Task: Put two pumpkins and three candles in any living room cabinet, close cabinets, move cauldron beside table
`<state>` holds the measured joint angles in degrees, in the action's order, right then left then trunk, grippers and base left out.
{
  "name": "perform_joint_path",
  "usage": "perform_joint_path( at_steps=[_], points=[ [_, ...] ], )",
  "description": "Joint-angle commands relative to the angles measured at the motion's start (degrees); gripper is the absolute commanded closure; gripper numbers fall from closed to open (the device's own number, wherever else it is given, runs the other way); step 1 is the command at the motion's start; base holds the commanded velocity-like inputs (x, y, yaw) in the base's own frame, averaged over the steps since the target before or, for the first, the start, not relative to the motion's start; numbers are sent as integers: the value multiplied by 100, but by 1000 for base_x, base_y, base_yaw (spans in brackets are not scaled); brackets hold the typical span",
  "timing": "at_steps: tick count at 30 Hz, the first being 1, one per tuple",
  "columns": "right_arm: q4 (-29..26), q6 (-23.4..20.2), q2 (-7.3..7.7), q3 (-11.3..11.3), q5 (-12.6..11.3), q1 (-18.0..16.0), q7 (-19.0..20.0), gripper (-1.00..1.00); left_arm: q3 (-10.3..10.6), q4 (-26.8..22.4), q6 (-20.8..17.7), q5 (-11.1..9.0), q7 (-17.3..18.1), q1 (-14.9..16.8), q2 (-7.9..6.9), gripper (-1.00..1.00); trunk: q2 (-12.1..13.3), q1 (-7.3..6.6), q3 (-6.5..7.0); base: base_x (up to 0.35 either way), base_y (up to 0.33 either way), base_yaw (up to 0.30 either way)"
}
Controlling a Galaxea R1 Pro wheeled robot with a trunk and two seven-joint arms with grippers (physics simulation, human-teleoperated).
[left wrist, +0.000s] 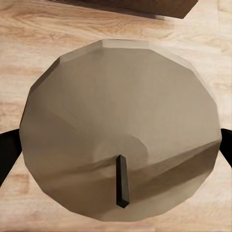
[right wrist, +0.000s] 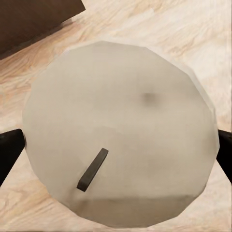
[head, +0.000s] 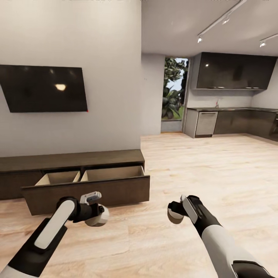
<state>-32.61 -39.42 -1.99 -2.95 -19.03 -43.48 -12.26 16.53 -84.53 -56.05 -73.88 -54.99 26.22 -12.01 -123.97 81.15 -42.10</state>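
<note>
Each arm grips a pale round candle, the left gripper [head: 96, 216] clenched on the left candle [left wrist: 121, 125], the right gripper [head: 175, 213] on the right candle [right wrist: 121, 130], and the open cabinet [head: 87, 175] drawer lies just ahead, lower left of frame, nearer the left arm; no writing is legible.

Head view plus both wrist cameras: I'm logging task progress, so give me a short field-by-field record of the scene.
cabinet: low dark-brown unit under the wall TV
drawer: wide drawer pulled open, pale insides showing, no items visible inside
left gripper: holds a pale round candle with a dark wick
right gripper: holds a second pale candle
floor: light wood
background: dark grey kitchen cabinets
</note>
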Motion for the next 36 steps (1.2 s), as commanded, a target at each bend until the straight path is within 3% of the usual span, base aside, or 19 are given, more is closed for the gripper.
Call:
perform_joint_path(
  at_steps=[1, 5, 9, 12, 14, 27, 30, 34, 36],
  points=[
    [-40, -62, -11, 15, -52, -2, -84, 100, 11, 6, -14, -30, -49, 6, -1, 100, 38, -23, 12, 0, 0, 0],
    [-474, -475, -13, 137, -7, -2, -143, 100, 16, 20, -19, -5, -43, 7, 0, 100, 199, -111, 84, 0, 0, 0],
    [-1653, -1048, -5, 172, -2, -2, -307, 100, 17, 24, -20, 4, -30, 6, 4, 100, 359, -199, 155, 0, 0, 0],
    [-2563, -1492, -22, 180, -19, -1, -700, 100, 17, 24, -29, -8, -19, 7, 2, 100, 480, -265, 209, 0, 0, 0],
    [-2863, -1660, -36, 186, -41, 4, -919, 100, 15, 24, -34, -37, -11, 8, 1, 100, 560, -309, 245, 0, 0, 0],
    [-3040, -1788, -44, 193, -82, 5, -1085, 100, -36, -71, -64, -162, 32, 6, -97, 100, 1081, -594, 478, 0, 0, 0],
    [-2997, -1784, -42, 197, -81, 4, -1085, 100, -26, -295, -64, -299, 30, 6, -118, 100, 1202, -660, 532, 0, 0, 0],
    [-2860, -1769, -45, 198, -69, 1, -1085, 100, -62, -409, -63, -411, 28, 6, -175, 100, 1202, -660, 532, 0, 0, 0],
    [-2806, -1765, -45, 198, -62, 0, -1088, 100, -174, -439, -59, -441, 30, 6, -251, 100, 1202, -660, 532, 0, 0, 0]
  ],
)
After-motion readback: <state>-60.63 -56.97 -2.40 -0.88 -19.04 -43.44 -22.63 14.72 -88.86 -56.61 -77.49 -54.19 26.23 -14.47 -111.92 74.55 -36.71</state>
